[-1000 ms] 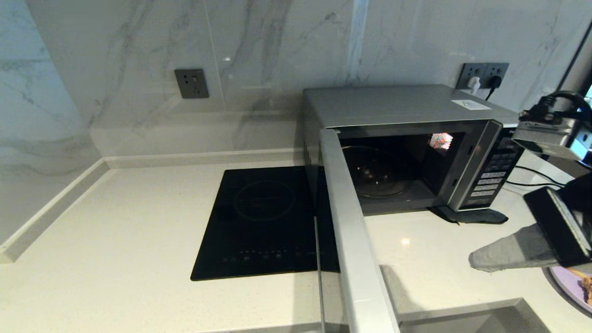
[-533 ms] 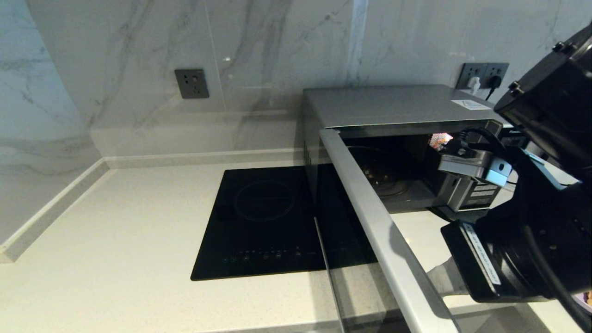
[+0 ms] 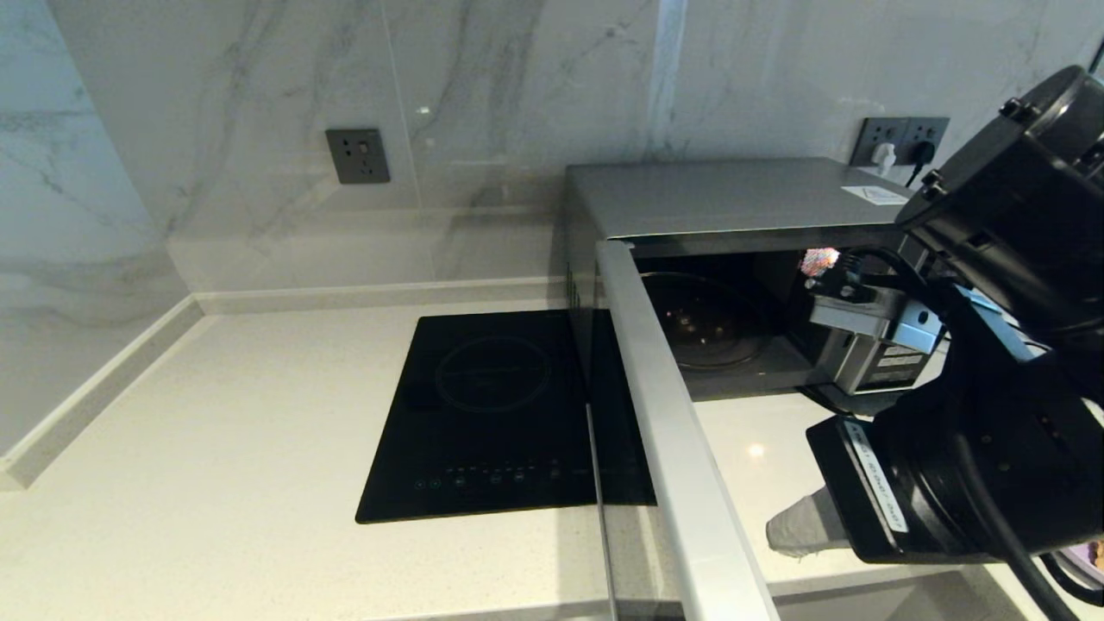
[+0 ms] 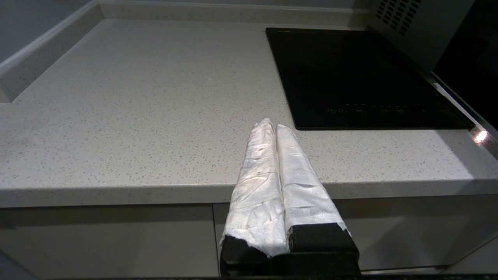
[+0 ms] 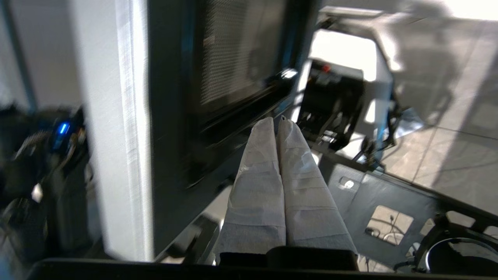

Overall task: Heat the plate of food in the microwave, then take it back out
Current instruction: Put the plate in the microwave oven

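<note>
Reaching: right gripper, fingers pressed together, empty, beside the microwave door.
Risk: bumping it.

Head camera looks down on the counter and open microwave. Left wrist camera faces the cooktop, seen in both. Right wrist camera sits close to the microwave door.

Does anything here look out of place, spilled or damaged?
No spill or damage shows. The boxy silver microwave stands with its dark glass door swung wide open over the counter edge, its cavity empty, with the shut right gripper beside the door.
</note>
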Available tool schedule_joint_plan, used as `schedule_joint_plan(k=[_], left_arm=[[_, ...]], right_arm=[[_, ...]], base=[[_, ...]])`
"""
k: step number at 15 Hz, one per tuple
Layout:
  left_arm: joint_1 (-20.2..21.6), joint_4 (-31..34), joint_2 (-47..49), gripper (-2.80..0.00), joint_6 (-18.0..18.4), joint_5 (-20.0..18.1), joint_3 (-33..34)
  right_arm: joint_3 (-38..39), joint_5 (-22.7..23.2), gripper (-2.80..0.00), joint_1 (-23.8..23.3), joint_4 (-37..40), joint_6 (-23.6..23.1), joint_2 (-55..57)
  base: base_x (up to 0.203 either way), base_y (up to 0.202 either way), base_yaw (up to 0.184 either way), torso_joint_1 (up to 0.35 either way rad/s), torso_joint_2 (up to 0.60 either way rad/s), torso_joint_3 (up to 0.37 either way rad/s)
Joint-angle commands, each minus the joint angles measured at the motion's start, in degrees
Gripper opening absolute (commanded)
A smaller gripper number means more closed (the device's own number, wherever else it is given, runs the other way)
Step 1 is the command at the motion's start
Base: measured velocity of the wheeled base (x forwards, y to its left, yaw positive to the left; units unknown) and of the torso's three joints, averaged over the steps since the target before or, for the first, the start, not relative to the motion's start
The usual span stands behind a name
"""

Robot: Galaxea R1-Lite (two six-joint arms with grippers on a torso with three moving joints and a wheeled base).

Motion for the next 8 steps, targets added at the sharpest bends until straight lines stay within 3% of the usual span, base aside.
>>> schedule_joint_plan(k=[1, 5, 8], left_arm=[[0.0, 0.0, 0.1, -2.80, -0.1, 0.0, 0.0], [0.0, 0.0, 0.1, -2.80, -0.1, 0.0, 0.0], [0.0, 0.0, 0.1, -2.80, -0.1, 0.0, 0.0]], right_arm=[[0.0, -5.5, -2.80, -2.1, 0.3, 3.1, 0.0], [-0.6, -12.2, -2.80, -15.1, 0.3, 7.8, -0.9], [0.4, -17.2, -2.80, -32.3, -0.2, 9.0, -0.7]], base=[[0.000, 0.000, 0.000, 0.000, 0.00, 0.000], [0.000, 0.000, 0.000, 0.000, 0.00, 0.000], [0.000, 0.000, 0.000, 0.000, 0.00, 0.000]])
